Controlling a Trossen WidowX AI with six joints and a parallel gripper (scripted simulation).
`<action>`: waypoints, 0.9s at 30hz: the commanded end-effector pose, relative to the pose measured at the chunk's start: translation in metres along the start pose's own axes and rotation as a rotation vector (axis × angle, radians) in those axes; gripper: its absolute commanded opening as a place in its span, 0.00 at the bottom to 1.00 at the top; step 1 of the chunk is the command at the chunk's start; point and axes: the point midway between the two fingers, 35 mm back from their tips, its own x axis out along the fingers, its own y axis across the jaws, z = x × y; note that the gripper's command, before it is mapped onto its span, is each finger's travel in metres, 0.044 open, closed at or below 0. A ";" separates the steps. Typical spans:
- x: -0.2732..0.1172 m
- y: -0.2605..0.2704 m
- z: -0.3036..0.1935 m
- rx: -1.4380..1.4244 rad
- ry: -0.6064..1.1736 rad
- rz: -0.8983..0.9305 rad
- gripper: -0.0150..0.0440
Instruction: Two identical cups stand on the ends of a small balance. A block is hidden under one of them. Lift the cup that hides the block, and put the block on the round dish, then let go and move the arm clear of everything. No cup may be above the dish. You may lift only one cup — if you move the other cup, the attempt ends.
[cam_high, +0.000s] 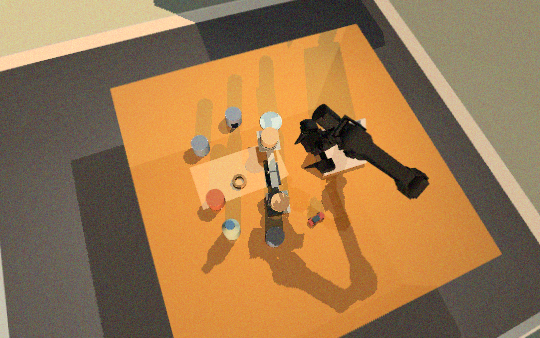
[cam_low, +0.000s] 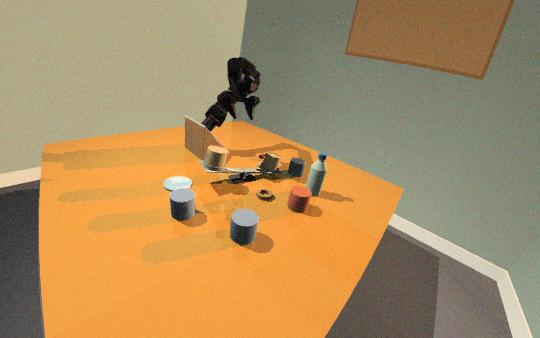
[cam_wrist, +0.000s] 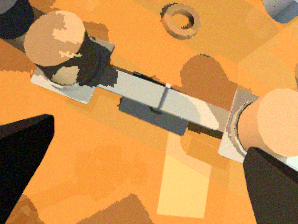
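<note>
My gripper (cam_high: 301, 154) (cam_low: 243, 118) (cam_wrist: 151, 141) is open and empty, high above the table beside the balance (cam_high: 273, 172) (cam_wrist: 135, 90). One tan cup (cam_high: 270, 137) (cam_low: 216, 157) (cam_wrist: 280, 122) stands on the balance's end near the dish. The other tan cup (cam_high: 279, 202) (cam_low: 271, 161) (cam_wrist: 55, 37) stands on the opposite end, partly in the arm's shadow. I cannot clearly tell which end is lower. The pale round dish (cam_high: 271, 121) (cam_low: 177, 184) lies on the table, with no cup over it. No block is visible.
Blue-grey cylinders (cam_high: 233, 116) (cam_high: 200, 145) (cam_low: 244, 227), a dark cylinder (cam_high: 275, 236) (cam_low: 297, 167), a red cylinder (cam_high: 215, 199) (cam_low: 299, 199), a bottle (cam_high: 231, 229) (cam_low: 316, 179) and a ring (cam_high: 239, 181) (cam_wrist: 181, 21) surround the balance. An upright panel (cam_low: 195, 137) and a small red-blue object (cam_high: 316, 219) stand on the arm's side.
</note>
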 end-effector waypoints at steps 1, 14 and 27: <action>0.006 0.003 0.008 -0.070 0.042 0.018 1.00; 0.037 0.027 0.029 -0.448 0.173 0.111 1.00; 0.075 0.056 0.047 -0.804 0.295 0.253 1.00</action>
